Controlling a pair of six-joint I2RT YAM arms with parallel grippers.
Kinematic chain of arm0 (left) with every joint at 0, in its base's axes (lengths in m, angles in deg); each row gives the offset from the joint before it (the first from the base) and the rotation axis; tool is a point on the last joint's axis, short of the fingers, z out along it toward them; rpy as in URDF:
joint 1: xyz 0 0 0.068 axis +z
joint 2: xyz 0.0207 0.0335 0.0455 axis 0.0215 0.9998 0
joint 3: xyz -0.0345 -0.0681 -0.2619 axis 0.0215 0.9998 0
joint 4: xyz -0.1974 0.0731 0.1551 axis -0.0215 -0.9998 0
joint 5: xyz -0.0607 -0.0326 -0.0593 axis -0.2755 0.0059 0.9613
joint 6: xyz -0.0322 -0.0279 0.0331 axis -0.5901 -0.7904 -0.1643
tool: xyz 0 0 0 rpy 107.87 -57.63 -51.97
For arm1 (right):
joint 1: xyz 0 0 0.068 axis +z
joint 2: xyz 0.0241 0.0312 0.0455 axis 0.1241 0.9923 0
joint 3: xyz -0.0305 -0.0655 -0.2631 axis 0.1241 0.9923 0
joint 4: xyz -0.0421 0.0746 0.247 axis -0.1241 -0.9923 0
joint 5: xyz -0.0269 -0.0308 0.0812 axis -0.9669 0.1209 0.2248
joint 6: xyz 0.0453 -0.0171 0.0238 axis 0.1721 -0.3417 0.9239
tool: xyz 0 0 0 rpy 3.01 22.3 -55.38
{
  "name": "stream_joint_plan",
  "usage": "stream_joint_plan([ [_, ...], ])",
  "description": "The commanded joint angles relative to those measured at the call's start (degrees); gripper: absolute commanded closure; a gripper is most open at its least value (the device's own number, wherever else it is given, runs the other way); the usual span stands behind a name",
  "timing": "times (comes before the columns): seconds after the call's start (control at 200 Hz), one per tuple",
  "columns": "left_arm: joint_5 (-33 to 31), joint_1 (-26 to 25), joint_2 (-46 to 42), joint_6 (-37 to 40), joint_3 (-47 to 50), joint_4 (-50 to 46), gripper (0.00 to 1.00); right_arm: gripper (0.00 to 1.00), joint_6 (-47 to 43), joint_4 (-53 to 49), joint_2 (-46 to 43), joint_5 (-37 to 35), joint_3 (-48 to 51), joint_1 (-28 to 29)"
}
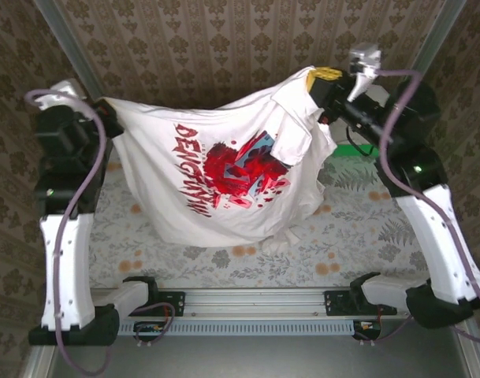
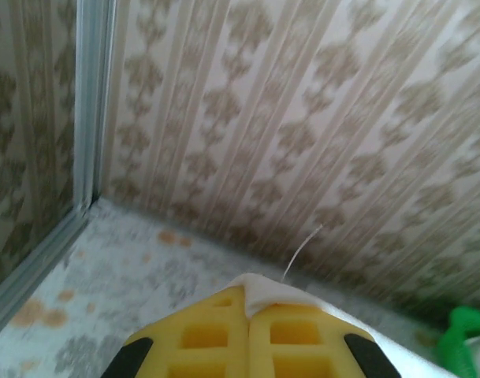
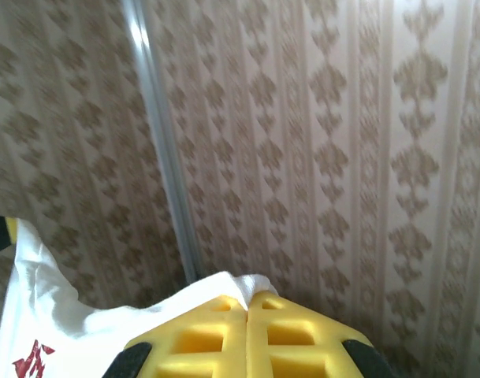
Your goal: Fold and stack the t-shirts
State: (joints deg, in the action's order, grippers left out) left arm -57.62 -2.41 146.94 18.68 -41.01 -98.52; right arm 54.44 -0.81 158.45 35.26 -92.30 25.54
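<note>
A white t-shirt (image 1: 216,169) with a red graphic hangs stretched across the centre of the overhead frame, its lower edge down by the floral counter (image 1: 366,236). The left gripper (image 2: 247,298) and right gripper (image 3: 247,301), at upper left and upper right, are each clamped on its white fabric.

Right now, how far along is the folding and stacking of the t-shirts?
Done: nothing folded yet. In hand: the graphic t-shirt hangs spread between the left tool and the right tool, both shut on its white cloth. Left: lay it flat, fold it, stack it.
</note>
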Motion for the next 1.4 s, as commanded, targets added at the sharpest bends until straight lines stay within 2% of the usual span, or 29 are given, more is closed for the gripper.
stream_joint_plan([
  [0.0, -2.1, 0.7, 1.8, 2.2, 5.2, 5.4, 1.0, 1.0, -0.6, 5.3, 4.1, -1.2, 3.2, -1.1],
  [0.22, -3.6, 2.2, 10.5, 5.3, 13.2, 13.5, 1.0, 1.0, 2.1, 13.8, 19.5, 1.9, 3.0, -2.4],
  [0.355, -3.5, 4.4, 20.5, 7.1, 9.7, 15.9, 1.0, 1.0, 4.8, 15.3, 34.5, 2.2, -7.8, -3.3],
  [0.38, -4.3, 4.5, 22.0, 7.5, 8.8, 16.7, 0.99, 0.95, 5.1, 14.9, 37.6, 2.3, -10.9, -3.2],
  [0.425, -5.5, 4.5, 25.0, 8.1, 7.3, 18.8, 0.84, 0.76, 6.1, 13.3, 42.9, 2.4, -17.1, -3.3],
  [0.44, -5.8, 4.5, 25.7, 8.2, 6.6, 19.2, 0.78, 0.65, 6.5, 12.6, 44.6, 2.5, -19.3, -3.3],
  [0.475, -6.4, 4.6, 27.8, 8.4, 5.0, 19.6, 0.62, 0.47, 7.6, 10.4, 48.1, 2.3, -24.0, -3.3],
  [0.515, -7.4, 4.6, 29.5, 8.0, 3.1, 18.9, 0.3, 0.33, 9.1, 8.5, 50.8, 1.9, -28.0, -3.4],
  [0.54, -7.8, 4.6, 30.3, 7.5, 1.9, 17.7, 0.07, 0.27, 9.9, 7.9, 51.6, 1.7, -29.1, -3.4],
  [0.56, -8.0, 4.6, 30.6, 7.2, 1.2, 16.6, 0.01, 0.23, 10.7, 7.6, 52.0, 1.5, -29.4, -3.4],
  [0.595, -8.2, 4.5, 30.8, 6.3, 0.6, 15.0, 0.0, 0.17, 11.4, 7.0, 51.6, 0.7, -28.8, -3.2],
  [0.69, -9.7, 4.5, 27.8, 1.7, 3.9, 11.7, 0.0, 0.1, 11.6, 7.6, 46.8, -1.4, -20.4, -3.1],
  [0.835, -9.5, 4.4, 18.6, -8.6, 16.5, 6.2, 0.0, 0.07, 11.9, 10.0, 36.4, -2.5, -2.5, -3.3],
  [0.89, -9.4, 4.1, 14.6, -13.3, 21.7, 3.5, 0.0, 0.0, 12.3, 10.3, 32.5, -2.6, 3.8, -3.2],
  [0.975, -8.5, 3.2, 8.7, -20.3, 29.0, -0.3, 0.0, 0.0, 14.5, 9.7, 27.1, -3.1, 12.6, -3.3],
  [1.16, -3.2, 1.5, -1.8, -30.7, 42.2, -2.9, 0.19, 0.0, 21.3, 4.3, 19.2, -4.4, 26.0, -3.1],
  [1.325, 0.6, 0.4, -1.7, -37.1, 47.2, -2.0, 0.33, 0.0, 21.8, 3.6, 16.2, -3.9, 33.0, -1.8],
  [1.395, 2.0, 0.2, -0.1, -39.8, 48.9, 0.8, 0.42, 0.0, 22.3, 3.7, 16.2, -3.9, 33.8, -1.5],
])
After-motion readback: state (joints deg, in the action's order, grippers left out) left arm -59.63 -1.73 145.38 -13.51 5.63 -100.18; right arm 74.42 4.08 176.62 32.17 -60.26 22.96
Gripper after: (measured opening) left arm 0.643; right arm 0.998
